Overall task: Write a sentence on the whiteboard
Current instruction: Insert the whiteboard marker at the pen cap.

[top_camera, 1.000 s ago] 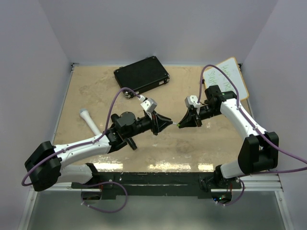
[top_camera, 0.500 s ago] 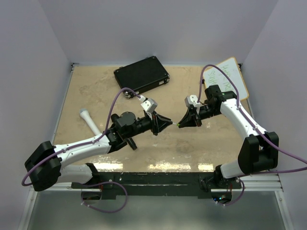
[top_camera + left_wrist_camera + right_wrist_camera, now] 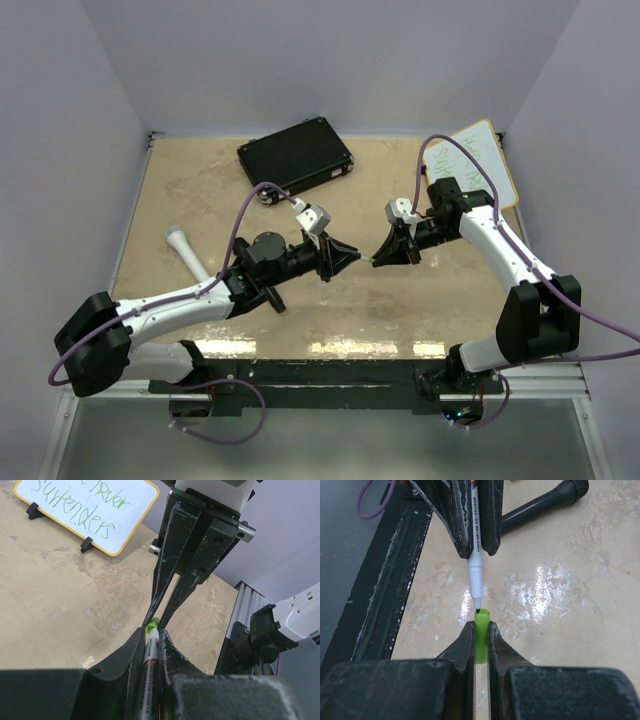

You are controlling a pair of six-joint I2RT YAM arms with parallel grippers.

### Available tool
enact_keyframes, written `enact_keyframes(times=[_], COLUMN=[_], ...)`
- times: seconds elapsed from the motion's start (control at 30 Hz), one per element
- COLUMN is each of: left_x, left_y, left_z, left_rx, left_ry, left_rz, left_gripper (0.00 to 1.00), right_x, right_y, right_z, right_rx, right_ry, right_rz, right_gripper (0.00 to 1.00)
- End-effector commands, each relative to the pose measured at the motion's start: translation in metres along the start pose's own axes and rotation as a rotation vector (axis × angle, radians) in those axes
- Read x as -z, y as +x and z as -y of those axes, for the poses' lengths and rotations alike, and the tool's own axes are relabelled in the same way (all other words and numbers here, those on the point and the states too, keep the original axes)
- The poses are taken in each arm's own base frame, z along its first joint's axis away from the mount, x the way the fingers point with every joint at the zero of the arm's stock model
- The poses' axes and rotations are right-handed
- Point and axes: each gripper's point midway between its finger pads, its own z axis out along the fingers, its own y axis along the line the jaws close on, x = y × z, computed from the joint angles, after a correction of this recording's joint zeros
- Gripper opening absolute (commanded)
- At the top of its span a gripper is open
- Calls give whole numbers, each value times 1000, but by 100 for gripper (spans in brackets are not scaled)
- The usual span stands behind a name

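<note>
The whiteboard [image 3: 472,160] stands propped at the back right, orange-rimmed, with the sentence [image 3: 478,152] in green marker on its face. In the left wrist view the whiteboard [image 3: 87,510] rests on small black feet and only part of its sentence [image 3: 82,515] shows. My left gripper [image 3: 352,258] is shut on a grey-white marker [image 3: 150,665], tip pointing right. My right gripper [image 3: 377,260] is shut on the green cap [image 3: 481,640]. The two meet mid-table. The marker [image 3: 476,580] has its tip just at the cap's open mouth.
A black case [image 3: 296,154] lies at the back centre. A white cylindrical tool [image 3: 188,252] and a black one rest at the left, behind the left arm. A metal rail [image 3: 400,372] runs along the near edge. Walls close in the table on three sides.
The left arm has barely moved, the marker tip still at the cap. Both grips are unchanged.
</note>
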Motion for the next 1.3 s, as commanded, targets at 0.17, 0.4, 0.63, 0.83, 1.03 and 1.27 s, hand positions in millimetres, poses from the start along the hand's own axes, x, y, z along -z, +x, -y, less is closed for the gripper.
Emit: enact_keyframes(times=[0.17,0.4,0.63,0.83,1.03,1.27], left_x=[-4,1,-2,-5,-9,-15], left_y=[-25,-31,-27,-25,-22,-23], left_z=[8,6,8,8,10,11], left_rx=[-52,-64,-56,-51,-47,-46], left_ry=[20,3,21,25,41,55], left_rz=[64,79,72,66,60,62], left_gripper=[0,0,0,0,0,0], right_x=[2,2,2,2,2,2], right_y=[-6,-6,-6,-6,-6,-7], right_z=[-3,-3,-3,-2,-3,-3], right_rx=[20,22,22,21,19,16], right_ry=[8,11,11,10,10,8], right_rz=[13,12,14,13,15,21], right_gripper=[0,0,0,0,0,0])
